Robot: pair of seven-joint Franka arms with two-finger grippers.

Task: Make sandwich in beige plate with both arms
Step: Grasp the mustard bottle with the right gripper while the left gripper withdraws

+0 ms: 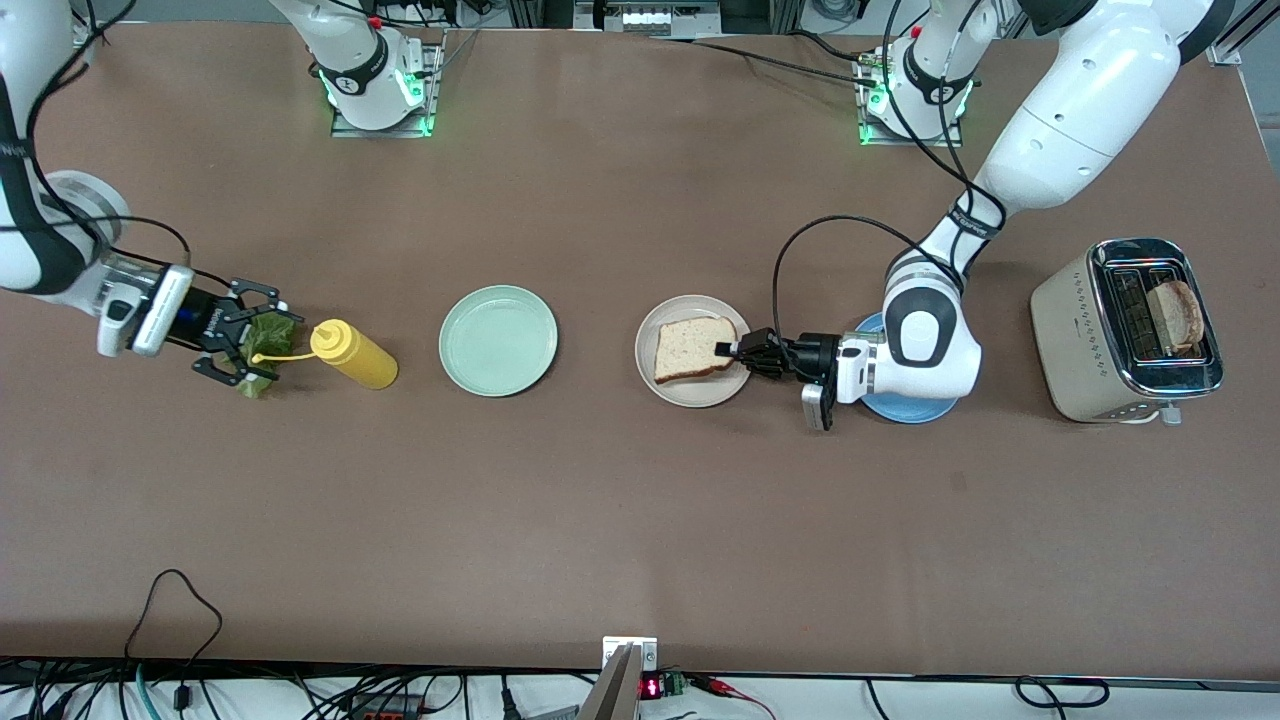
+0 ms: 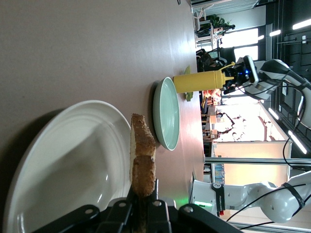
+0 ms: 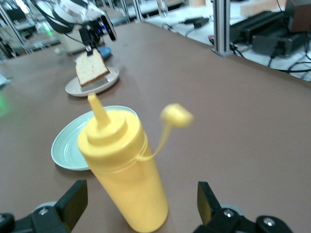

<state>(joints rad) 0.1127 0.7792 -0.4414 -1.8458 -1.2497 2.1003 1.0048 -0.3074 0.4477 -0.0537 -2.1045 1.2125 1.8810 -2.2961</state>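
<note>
A bread slice lies over the beige plate. My left gripper is shut on its crust edge at the plate's rim. In the left wrist view the slice stands edge-on between the jaws of the left gripper, above the plate. My right gripper is open, high over a green lettuce leaf toward the right arm's end of the table. In the right wrist view the fingers of the right gripper are spread wide and the lettuce is hidden. A second slice sits in the toaster.
A yellow mustard bottle lies beside the lettuce, close before the right gripper. A mint-green plate sits between the bottle and the beige plate. A blue plate lies under the left wrist.
</note>
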